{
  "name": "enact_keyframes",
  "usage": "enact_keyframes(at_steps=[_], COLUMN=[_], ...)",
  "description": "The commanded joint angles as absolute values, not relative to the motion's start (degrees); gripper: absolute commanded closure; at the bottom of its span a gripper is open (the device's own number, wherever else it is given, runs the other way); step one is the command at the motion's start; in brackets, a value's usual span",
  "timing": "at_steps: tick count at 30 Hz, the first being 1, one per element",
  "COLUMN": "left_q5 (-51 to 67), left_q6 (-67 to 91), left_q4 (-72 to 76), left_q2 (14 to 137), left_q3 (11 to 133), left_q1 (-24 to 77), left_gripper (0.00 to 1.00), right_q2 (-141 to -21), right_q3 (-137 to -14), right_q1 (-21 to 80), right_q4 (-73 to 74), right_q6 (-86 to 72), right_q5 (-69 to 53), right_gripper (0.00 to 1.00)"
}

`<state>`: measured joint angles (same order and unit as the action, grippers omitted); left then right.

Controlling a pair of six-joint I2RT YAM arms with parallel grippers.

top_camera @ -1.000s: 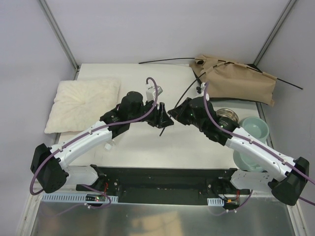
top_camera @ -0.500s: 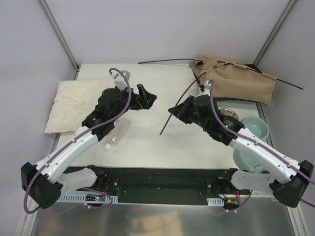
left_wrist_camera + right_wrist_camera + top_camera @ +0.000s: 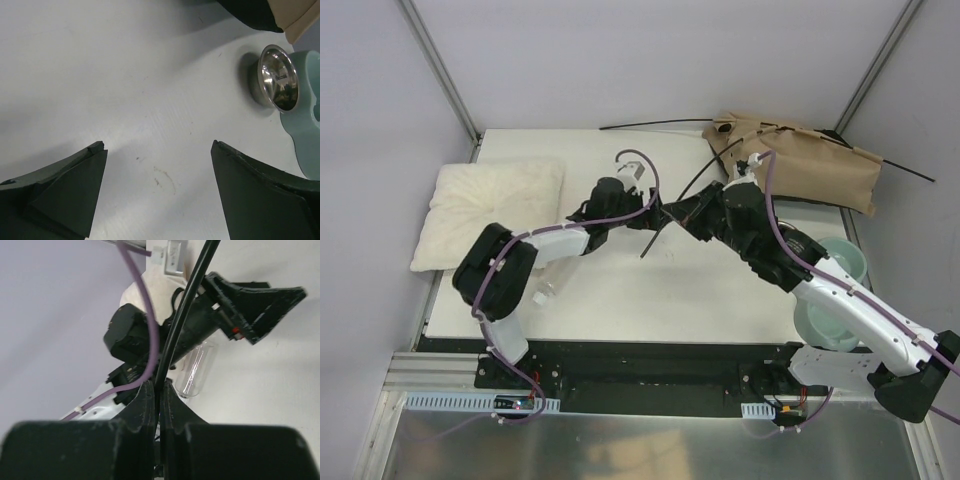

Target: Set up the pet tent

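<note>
A: Right claw (image 3: 159, 390), state?
B: Pressed together, pinching a thin black tent pole (image 3: 186, 315). The pole runs straight out past its fingertips and crosses in front of your left claw (image 3: 157, 146).
A: And the left?
B: Spread wide, nothing between the jaws, bare table (image 3: 125, 75) below it. My guess is you're holding the pole out so the spread claw can take the free end.
A: Pet tent?
B: The pet tent (image 3: 800, 170) lies collapsed well behind the right claw, at the table's far corner. Tan fabric is flat, with another pole (image 3: 650, 124) sticking out of it along the far edge. It's not standing yet, so I'd call this early in the task.
A: Clutter?
B: Steel bowl (image 3: 277, 77) and teal feeder (image 3: 305, 120) sit just beside each other, ahead of the left claw. A clear bottle (image 3: 197, 370) lies beyond the right claw, under the left arm. Cream pillow (image 3: 490, 210) is well to the left of the left claw.
A: Room?
B: White matte tabletop, with plain grey walls (image 3: 670, 60) close around it.
</note>
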<state>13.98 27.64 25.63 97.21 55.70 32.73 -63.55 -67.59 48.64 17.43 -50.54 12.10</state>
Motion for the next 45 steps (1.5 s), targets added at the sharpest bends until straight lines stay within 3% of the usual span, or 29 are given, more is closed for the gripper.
enact_keyframes(at_steps=[1, 9, 14, 22, 32, 39, 45], left_q5=[17.3, 14.9, 15.4, 11.3, 11.1, 12.0, 10.4], left_q6=[27.6, 25.3, 22.9, 20.8, 18.8, 18.2, 17.1], left_q4=[46.3, 66.2, 70.8, 72.9, 71.8, 70.1, 69.2], left_q2=[104.0, 117.6, 122.3, 127.4, 130.9, 132.4, 133.1], left_q3=[62.7, 70.1, 73.2, 78.7, 83.3, 85.0, 88.0], left_q1=[36.0, 40.7, 43.0, 44.6, 45.4, 46.6, 47.0], left_gripper=[0.13, 0.2, 0.24, 0.28, 0.47, 0.48, 0.56], right_q2=[-61.3, -61.8, -62.3, -61.5, -60.5, -60.0, -59.6], right_q3=[-70.7, -70.8, -71.1, -70.2, -69.1, -68.7, -68.6], right_q1=[48.0, 47.0, 46.1, 44.5, 43.8, 43.2, 43.2], right_q4=[14.2, 14.3, 14.7, 14.9, 14.9, 14.9, 15.7], right_q6=[-50.3, -51.9, -51.9, -53.0, -53.4, -53.3, -53.4], right_q5=[13.9, 12.6, 11.3, 9.8, 9.2, 8.6, 8.5], right_gripper=[1.0, 1.0, 1.0, 1.0, 1.0, 1.0, 1.0])
